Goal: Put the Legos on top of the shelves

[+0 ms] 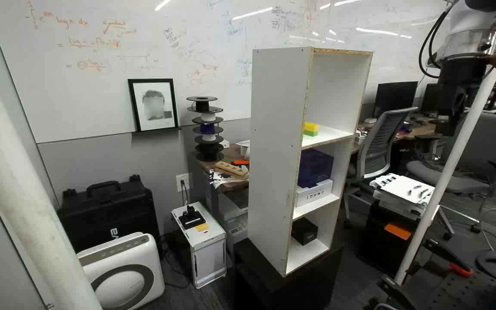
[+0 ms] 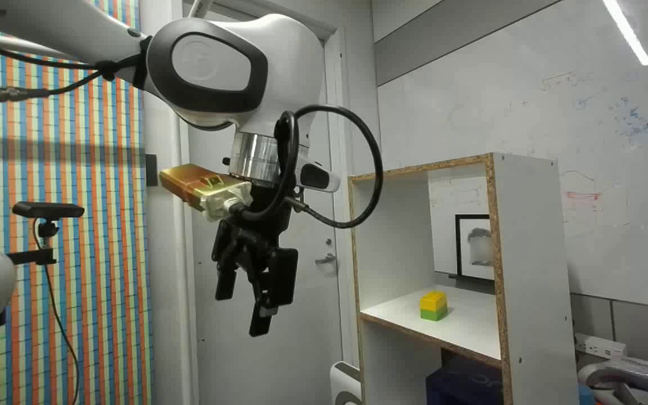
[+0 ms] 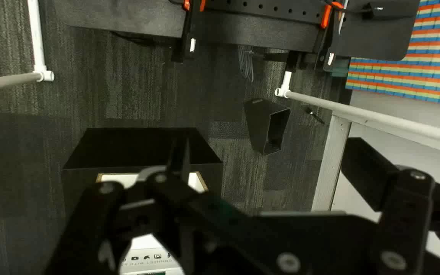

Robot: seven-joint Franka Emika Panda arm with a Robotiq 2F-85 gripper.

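The Legos (image 1: 311,129) are a small clump, yellow on top and green below. They also show in an exterior view (image 2: 433,305), resting on the floor of the top compartment of the white shelves (image 1: 279,150), also seen in an exterior view (image 2: 538,253). My gripper (image 2: 253,304) points down in front of the shelves, outside the compartment and apart from the Legos. It also shows at the right edge of an exterior view (image 1: 449,116). In the wrist view its black fingers (image 3: 269,164) are spread wide with nothing between them. The Legos are out of the wrist view.
A dark blue boxy object (image 1: 315,168) sits on a white box (image 1: 314,193) in the middle compartment. A small black object (image 1: 305,231) is in the bottom one. The shelves stand on a black base (image 3: 143,147). White poles (image 1: 450,172) stand nearby.
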